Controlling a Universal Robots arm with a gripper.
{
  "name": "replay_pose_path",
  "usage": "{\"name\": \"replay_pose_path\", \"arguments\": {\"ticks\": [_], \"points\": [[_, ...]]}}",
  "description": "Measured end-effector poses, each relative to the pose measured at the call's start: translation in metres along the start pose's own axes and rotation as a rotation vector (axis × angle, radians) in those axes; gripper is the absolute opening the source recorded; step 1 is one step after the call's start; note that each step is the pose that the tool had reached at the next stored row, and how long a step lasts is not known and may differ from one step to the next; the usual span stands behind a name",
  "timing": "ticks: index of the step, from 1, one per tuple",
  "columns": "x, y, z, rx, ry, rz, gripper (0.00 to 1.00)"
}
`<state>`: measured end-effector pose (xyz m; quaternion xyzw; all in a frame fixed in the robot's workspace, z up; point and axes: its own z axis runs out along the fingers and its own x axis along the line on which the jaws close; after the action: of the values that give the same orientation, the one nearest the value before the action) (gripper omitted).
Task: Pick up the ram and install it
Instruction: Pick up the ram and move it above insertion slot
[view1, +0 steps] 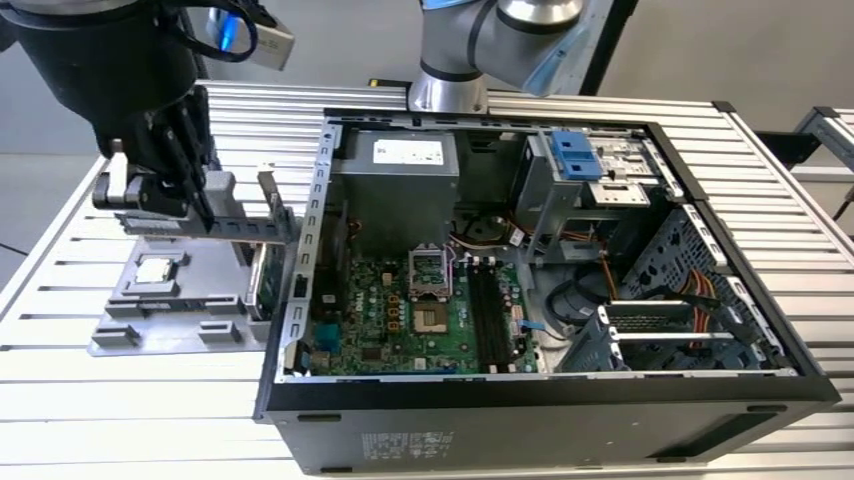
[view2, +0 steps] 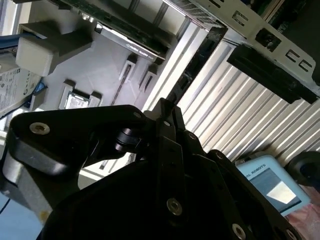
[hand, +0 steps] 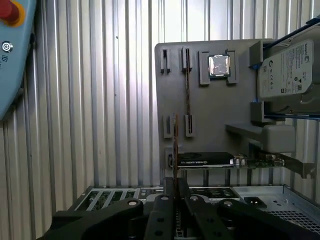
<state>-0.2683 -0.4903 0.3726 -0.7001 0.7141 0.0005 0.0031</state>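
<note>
The gripper (hand: 175, 187) is clenched on the ram (hand: 175, 145), held edge-on well above the grey tray (hand: 215, 110), at the exterior view's left of the open computer case (view1: 534, 425). The tray holds a second stick (hand: 187, 95), a processor chip (hand: 219, 65), a white-labelled hard drive (hand: 287, 70) and a card (hand: 205, 160) with white lettering. The case's power supply (view1: 400, 175) carries a white printed label.

Arm (view1: 451, 45): silver-grey tube sections and round joints, one fitted with a light-blue cap (view1: 554, 60). Gripper (view1: 200, 222): black housing with black jointed links and a grey metal block (view1: 140, 195) on one side. Silver round-head screws (view2: 40, 128) (hand: 132, 203) mark the link pivots in both wrist views.
</note>
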Motion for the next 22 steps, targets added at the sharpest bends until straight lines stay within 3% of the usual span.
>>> {"name": "replay_pose_path", "arguments": {"ticks": [3,8,17,22], "points": [[-0.0001,-0.0003,-0.0084,-0.0012,0.0011,0.0,0.0],[-0.0001,-0.0025,-0.0088,-0.0022,0.0025,0.0,0.0],[-0.0017,-0.0225,-0.0087,-0.0022,0.0024,-0.002,0.0],[-0.0021,-0.0299,-0.0086,-0.0015,0.0022,-0.014,0.0]]}}
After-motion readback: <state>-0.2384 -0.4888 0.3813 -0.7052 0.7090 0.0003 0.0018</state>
